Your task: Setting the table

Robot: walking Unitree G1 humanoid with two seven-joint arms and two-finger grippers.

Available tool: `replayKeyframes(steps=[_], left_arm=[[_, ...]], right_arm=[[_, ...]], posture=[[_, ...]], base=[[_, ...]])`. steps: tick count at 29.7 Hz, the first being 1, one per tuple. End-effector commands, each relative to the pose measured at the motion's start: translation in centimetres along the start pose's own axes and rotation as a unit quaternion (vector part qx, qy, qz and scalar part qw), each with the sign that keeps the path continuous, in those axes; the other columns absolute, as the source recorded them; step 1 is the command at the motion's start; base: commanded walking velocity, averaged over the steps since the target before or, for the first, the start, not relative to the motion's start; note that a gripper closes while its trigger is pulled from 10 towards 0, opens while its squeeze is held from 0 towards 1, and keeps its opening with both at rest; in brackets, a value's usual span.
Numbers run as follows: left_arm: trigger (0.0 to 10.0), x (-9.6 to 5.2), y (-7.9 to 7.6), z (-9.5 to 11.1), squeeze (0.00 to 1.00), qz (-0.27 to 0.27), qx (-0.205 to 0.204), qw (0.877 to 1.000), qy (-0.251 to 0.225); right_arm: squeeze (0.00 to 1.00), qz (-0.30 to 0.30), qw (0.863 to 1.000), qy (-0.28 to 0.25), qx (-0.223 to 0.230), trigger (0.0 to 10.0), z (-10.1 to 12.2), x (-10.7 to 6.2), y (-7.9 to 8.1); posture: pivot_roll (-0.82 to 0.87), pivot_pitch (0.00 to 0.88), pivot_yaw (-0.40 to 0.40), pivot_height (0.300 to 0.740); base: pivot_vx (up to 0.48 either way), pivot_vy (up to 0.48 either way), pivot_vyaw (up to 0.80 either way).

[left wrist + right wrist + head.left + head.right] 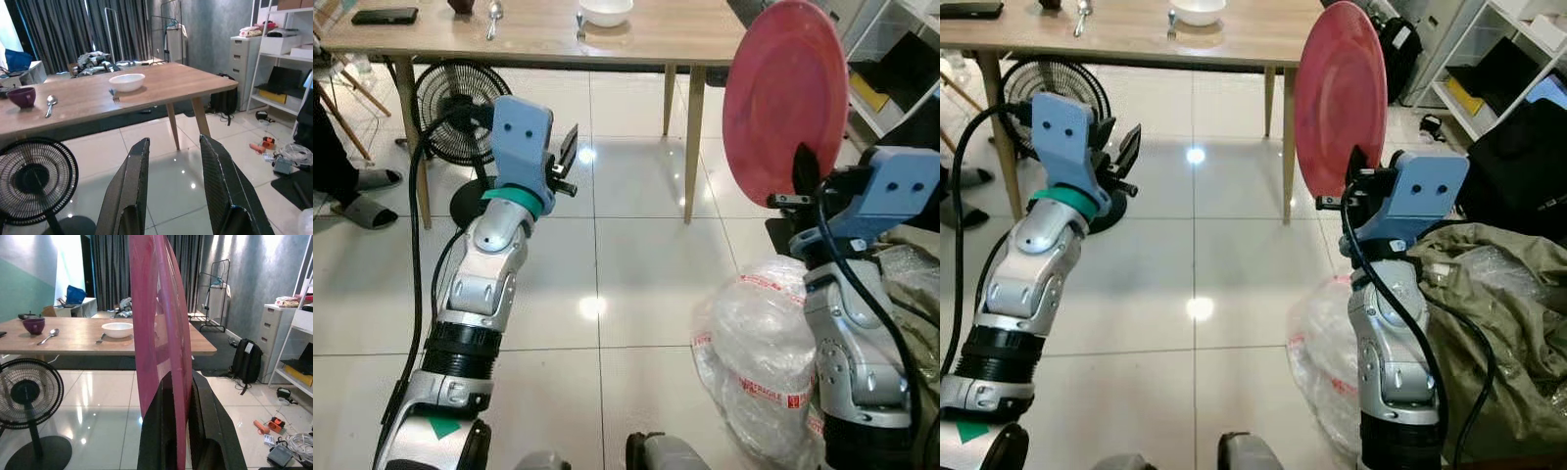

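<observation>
So the right gripper (178,431) is clamped on the bottom edge of a red plate (785,98), one black finger on each face, holding it upright on its rim out in front of the robot on the right side. The plate is up in the air, short of the table, with nothing on it.

The left gripper (173,181) is raised too, on the left, fingers (128,188) spread wide apart with nothing between them, pointing toward the far table.

The wooden table (636,44) is at the far side of the room, across the shiny tiled floor (626,274). On it there's a white bowl (126,82); can't really see down into it from these angles, so no idea if there's anything inside. A fork (114,95) lies just beside the bowl on its left. Further left is a spoon (50,104), then a dark purple cup (21,96), contents not visible either. A black phone (384,16) sits at the far left end of the tabletop.

A black floor fan (458,98) stands under the left part of the table. Near the robot on the right there's a clear plastic bag (754,362) with red tape on the floor. Someone's foot in a grey slipper (367,212) is at the left edge
</observation>
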State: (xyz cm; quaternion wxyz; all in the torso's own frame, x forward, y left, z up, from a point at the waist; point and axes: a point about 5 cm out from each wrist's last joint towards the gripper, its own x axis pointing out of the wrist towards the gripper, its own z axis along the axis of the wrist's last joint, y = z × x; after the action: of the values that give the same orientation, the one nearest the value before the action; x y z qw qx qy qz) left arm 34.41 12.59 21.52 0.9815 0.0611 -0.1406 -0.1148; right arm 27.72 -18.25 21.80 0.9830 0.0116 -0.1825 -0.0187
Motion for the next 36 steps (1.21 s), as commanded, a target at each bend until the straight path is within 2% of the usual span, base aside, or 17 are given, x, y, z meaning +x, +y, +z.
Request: replayKeyframes(steps=[1,23,29,31,32,35,36], left_arm=[[10.0,0.0,-0.3,-0.1,0.00,-0.003,0.003,1.000,0.000],[10.0,0.0,-0.5,-0.1,0.00,-0.007,0.007,1.000,0.000],[10.0,-1.1,0.0,-1.7,0.00,-0.013,0.029,0.999,0.025],[10.0,-2.6,0.4,-3.9,0.00,-0.018,0.047,0.997,0.058],[10.0,-2.6,0.4,-3.9,0.00,-0.018,0.047,0.997,0.058],[10.0,-3.7,0.5,-5.5,0.00,-0.024,0.064,0.994,0.084],[10.0,-3.7,0.5,-5.5,0.00,-0.024,0.064,0.994,0.084]], right_arm=[[0.00,-0.001,1.000,-0.012,0.001,10.0,0.4,0.0,0.0],[0.00,-0.008,1.000,-0.010,-0.001,10.0,0.3,-0.1,-0.3],[0.00,0.011,0.999,0.014,-0.028,10.0,-0.7,-0.8,-0.5],[0.00,0.019,0.997,0.048,-0.055,10.0,-2.5,-2.0,-0.9],[0.00,0.019,0.997,0.048,-0.055,10.0,-2.5,-2.0,-0.9],[0.00,0.001,0.993,0.086,-0.081,10.0,-4.8,-3.5,-2.0],[0.00,0.001,0.993,0.086,-0.081,10.0,-4.8,-3.5,-2.0]], posture=[[0.04,0.008,0.011,0.740],[0.04,0.016,0.015,0.740],[0.04,0.023,0.009,0.740],[0.04,0.025,0.005,0.740],[0.04,0.025,0.005,0.740],[0.05,0.027,0.006,0.740],[0.05,0.027,0.006,0.740]], base=[[0.480,0.000,0.00],[0.480,0.000,0.00],[0.480,0.000,0.00],[0.480,0.000,0.00],[0.480,0.000,0.00],[0.480,0.000,0.00],[0.480,0.000,0.00]])
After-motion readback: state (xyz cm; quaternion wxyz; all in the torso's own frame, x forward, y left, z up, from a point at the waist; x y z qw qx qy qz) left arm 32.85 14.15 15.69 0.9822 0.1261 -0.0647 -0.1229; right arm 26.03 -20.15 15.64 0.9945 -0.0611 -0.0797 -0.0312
